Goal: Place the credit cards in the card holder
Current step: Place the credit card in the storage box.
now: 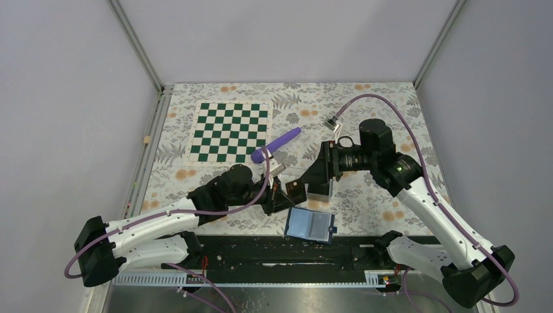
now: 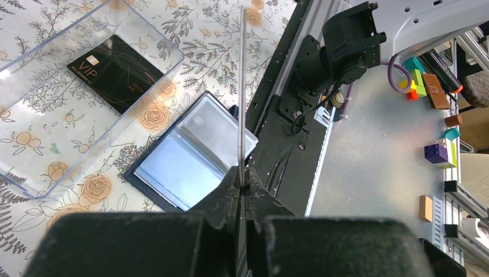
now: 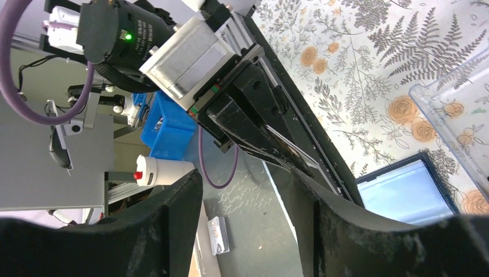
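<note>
Your left hand (image 2: 242, 183), clenched on a card (image 2: 241, 86), held it edge-on beside the open card holder (image 2: 190, 156); right hand (image 3: 245, 187) released.

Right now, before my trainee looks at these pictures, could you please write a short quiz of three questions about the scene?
1. True or false: the card holder lies open, with its pale inner pockets facing up.
2. What does the left gripper hold?
A) a credit card, seen edge-on
B) a chess piece
C) nothing
3. Short answer: where does the black VIP card lie?

Key
1. True.
2. A.
3. Inside the clear tray, beside the card holder.
</note>
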You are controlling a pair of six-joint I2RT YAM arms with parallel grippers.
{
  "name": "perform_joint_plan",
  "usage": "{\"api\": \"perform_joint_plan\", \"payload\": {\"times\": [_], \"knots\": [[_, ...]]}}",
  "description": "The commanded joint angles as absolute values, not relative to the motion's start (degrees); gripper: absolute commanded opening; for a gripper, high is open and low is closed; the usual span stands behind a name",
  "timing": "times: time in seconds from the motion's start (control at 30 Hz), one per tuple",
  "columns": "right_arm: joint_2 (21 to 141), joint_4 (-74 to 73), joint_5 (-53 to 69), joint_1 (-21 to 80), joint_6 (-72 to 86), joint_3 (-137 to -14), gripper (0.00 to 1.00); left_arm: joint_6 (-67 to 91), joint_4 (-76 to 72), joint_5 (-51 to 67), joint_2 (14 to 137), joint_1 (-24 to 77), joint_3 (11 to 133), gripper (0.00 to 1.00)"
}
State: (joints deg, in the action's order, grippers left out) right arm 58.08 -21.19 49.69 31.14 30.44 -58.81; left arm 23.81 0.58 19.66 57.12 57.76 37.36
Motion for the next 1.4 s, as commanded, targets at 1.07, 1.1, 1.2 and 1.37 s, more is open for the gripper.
{"api": "perform_joint_plan", "payload": {"times": [1.07, 1.1, 1.2, 1.37], "knots": [[58.5, -26.1, 44.4, 32.9, 29.5, -56.8, 0.30, 24.0, -0.2, 17.6, 58.9, 58.7, 40.9, 0.00], [58.4, -26.7, 43.7, 32.9, 29.4, -56.8, 0.29, 24.3, -0.1, 17.3, 59.0, 58.7, 40.9, 0.00], [58.1, -28.1, 42.7, 32.9, 29.3, -56.5, 0.29, 25.1, -0.1, 17.0, 59.6, 58.7, 41.2, 0.00], [57.6, -26.5, 43.1, 32.9, 31.6, -54.8, 0.31, 26.8, -0.3, 16.5, 60.3, 58.7, 41.1, 0.00]]}}
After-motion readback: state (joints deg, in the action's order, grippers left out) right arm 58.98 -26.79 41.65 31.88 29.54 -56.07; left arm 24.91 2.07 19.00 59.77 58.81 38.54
